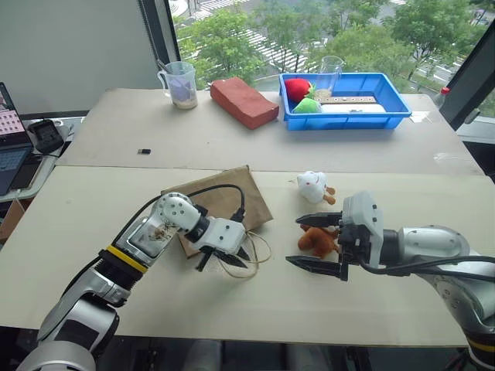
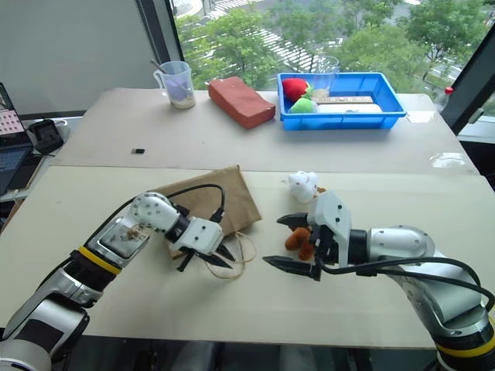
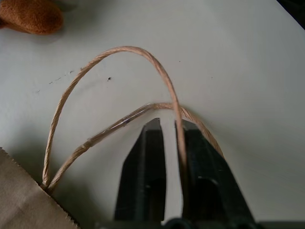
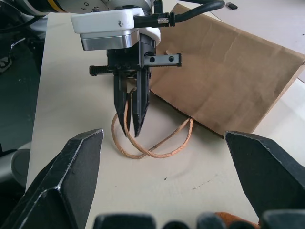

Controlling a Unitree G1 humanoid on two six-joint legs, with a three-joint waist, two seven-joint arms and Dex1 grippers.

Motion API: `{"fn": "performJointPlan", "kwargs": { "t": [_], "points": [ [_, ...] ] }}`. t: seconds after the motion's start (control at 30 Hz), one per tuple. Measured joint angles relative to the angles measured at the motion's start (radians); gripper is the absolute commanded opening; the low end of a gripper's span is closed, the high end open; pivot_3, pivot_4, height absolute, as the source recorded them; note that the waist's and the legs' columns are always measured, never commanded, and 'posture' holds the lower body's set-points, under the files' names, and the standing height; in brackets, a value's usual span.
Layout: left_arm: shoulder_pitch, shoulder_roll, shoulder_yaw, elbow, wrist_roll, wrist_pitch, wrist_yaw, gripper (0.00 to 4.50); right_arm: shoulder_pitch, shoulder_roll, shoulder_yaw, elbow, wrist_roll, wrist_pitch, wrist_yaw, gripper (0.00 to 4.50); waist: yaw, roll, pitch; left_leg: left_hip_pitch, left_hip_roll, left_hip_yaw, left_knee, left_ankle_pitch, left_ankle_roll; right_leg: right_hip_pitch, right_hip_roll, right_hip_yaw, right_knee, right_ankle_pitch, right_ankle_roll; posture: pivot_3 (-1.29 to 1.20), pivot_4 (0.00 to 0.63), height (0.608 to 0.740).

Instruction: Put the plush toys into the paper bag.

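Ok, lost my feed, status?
Left end effector closing on bag handle. Right end effector open by monkey. Paper bag flat.

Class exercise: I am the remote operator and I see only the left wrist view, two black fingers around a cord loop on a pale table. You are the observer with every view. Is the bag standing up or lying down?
Observer: The paper bag lies flat on the table, its handles toward the robot.
Operator: Is the left gripper closed on a handle?
Observer: Not yet. In the right wrist view the left gripper is still closing on one cord handle, while the other loop lies loose on the table.
Operator: Where is the other arm?
Observer: The right gripper is open, its fingers on either side of the brown monkey.
Operator: And the second toy?
Observer: The white plush sits just beyond the monkey, outside the bag.
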Motion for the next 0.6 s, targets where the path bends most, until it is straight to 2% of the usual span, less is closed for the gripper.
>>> {"fn": "performJointPlan", "kwargs": {
  "t": [0.17,0.3,0.4,0.47,0.53,0.6],
  "points": [
    [0.0,-0.012,0.043,-0.026,-0.053,0.101,-0.008,0.05,0.013,-0.003,0.009,0.007,-0.041,-0.03,0.008,4.5,0.001,0.0,0.0,0.0,0.0,0.0,0.0,0.0,0.0,0.0,0.0,0.0,0.0,0.0,0.0,0.0,0.15,0.74],
    [-0.012,-0.032,0.167,-0.079,-0.229,0.312,0.007,0.05,0.039,0.006,0.026,0.013,-0.09,-0.063,-0.003,4.5,0.0,0.0,0.0,0.0,0.0,-0.001,0.0,0.0,0.0,0.0,0.0,0.0,0.001,0.0,0.0,0.0,0.15,0.74],
    [-0.067,-0.03,0.272,-0.102,-0.334,0.455,0.038,0.0,0.045,0.042,0.041,0.041,-0.102,-0.076,-0.008,3.71,-0.003,0.0,0.0,0.0,0.0,-0.001,0.001,0.0,0.0,0.0,0.0,0.0,0.001,0.0,0.0,0.0,0.15,0.74],
    [-0.098,-0.028,0.33,-0.112,-0.381,0.522,0.064,0.0,0.036,0.08,0.071,0.067,-0.117,-0.089,-0.012,2.96,-0.005,0.0,0.0,0.001,0.0,-0.001,0.001,0.0,0.0,0.001,0.0,0.0,0.001,0.0,0.0,0.0,0.15,0.74],
    [-0.1,-0.028,0.336,-0.112,-0.391,0.533,0.068,0.0,0.028,0.089,0.082,0.074,-0.124,-0.09,-0.014,2.29,-0.006,0.0,0.0,0.001,0.0,-0.001,0.001,0.0,0.0,0.0,0.0,0.0,0.001,0.0,0.0,0.0,0.15,0.74],
    [-0.099,-0.03,0.341,-0.104,-0.398,0.547,0.077,0.0,-0.039,0.148,0.127,0.113,-0.158,-0.1,-0.034,1.56,-0.01,0.0,0.0,0.001,0.0,-0.001,0.001,0.0,0.0,0.0,0.0,0.0,0.002,0.0,0.0,0.0,0.15,0.74]
  ]
}}
